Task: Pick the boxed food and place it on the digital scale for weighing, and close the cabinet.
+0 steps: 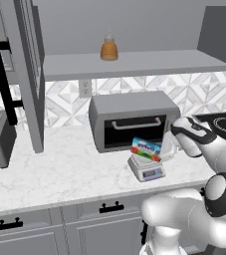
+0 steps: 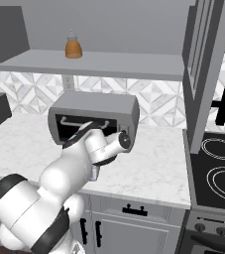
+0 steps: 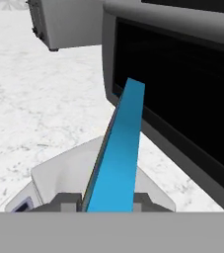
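Blue and bright with red, green and yellow print, the boxed food (image 1: 146, 148) sits on the digital scale (image 1: 146, 169), at about five o'clock from the toaster oven (image 1: 132, 121) on the marble counter (image 1: 59, 172). In the left base view it looks tilted, not lying flat on the plate. The hand view shows its thin blue edge standing between the two fingertips (image 3: 66, 201) of the gripper (image 3: 105, 202), with the pale plate of the scale underneath. The jaws sit narrow, close on either side of the box; whether they pinch it or have just let go I cannot tell. My guess is the box is held edge-up so it can be let down squarely on the small plate.

At ten o'clock the cabinet (image 1: 30, 74) door hangs open, black handle (image 1: 0, 69) outward, so closing remains. Its shelf (image 1: 134, 63) holds one orange bottle (image 1: 108, 48).
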